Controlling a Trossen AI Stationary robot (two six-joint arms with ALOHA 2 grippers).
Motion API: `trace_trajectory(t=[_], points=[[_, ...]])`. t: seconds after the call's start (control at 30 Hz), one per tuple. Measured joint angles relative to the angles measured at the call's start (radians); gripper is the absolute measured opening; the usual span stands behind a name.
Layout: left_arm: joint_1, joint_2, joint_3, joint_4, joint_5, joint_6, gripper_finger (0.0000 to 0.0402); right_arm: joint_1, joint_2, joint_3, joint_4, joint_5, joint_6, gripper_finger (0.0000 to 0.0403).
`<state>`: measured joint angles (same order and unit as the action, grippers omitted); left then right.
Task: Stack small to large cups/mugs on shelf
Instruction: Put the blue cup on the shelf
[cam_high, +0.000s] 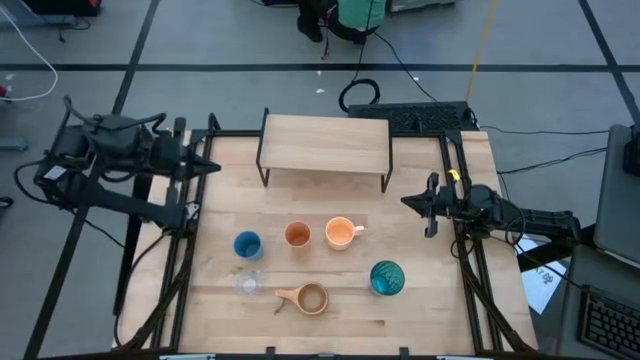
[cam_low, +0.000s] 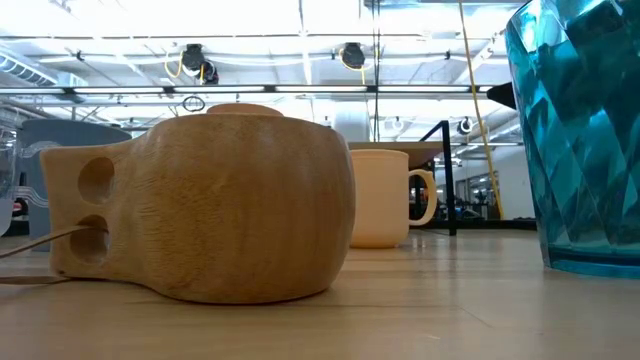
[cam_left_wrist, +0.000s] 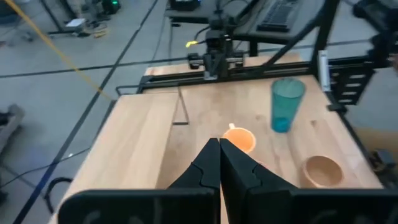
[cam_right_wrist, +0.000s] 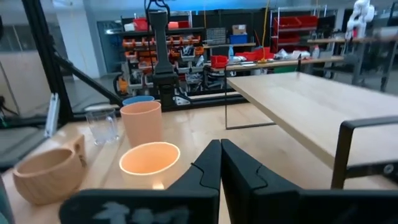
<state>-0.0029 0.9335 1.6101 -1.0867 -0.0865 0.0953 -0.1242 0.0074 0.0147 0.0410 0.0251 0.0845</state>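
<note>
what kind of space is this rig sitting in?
Looks like a robotics lab or workshop, not a home. The right wrist view shows stocked shelving with red bins and long workbenches; the high view shows cables on a taped concrete floor and a keyboard beside the table.

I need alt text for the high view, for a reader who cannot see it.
Six cups stand on a wooden table before an empty low light-wood shelf: blue cup, orange-brown tumbler, orange handled mug, clear glass, tan wooden cup, teal tumbler.
</note>
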Motion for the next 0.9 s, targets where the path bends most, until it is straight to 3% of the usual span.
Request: trace_trajectory(t=[0.27, 0.47, 0.63, 0.9], points=[[0.000, 0.037, -0.004, -0.003, -0.019, -0.004, 0.0005, 0.001, 0.000, 0.000, 0.033, 0.000, 0.160, 0.0000], [0.000, 0.045, -0.004, -0.003, -0.019, 0.004, 0.0015, 0.002, 0.004, 0.061, 0.037, 0.001, 0.159, 0.0000], [0.000, 0.047, -0.004, -0.002, -0.020, 0.009, 0.0009, 0.002, 0.064, 0.254, -0.089, 0.007, 0.140, 0.0000], [0.000, 0.050, -0.004, -0.001, -0.028, 0.047, 0.0007, 0.002, 0.280, 0.571, -0.303, 0.009, 0.128, 0.0000]])
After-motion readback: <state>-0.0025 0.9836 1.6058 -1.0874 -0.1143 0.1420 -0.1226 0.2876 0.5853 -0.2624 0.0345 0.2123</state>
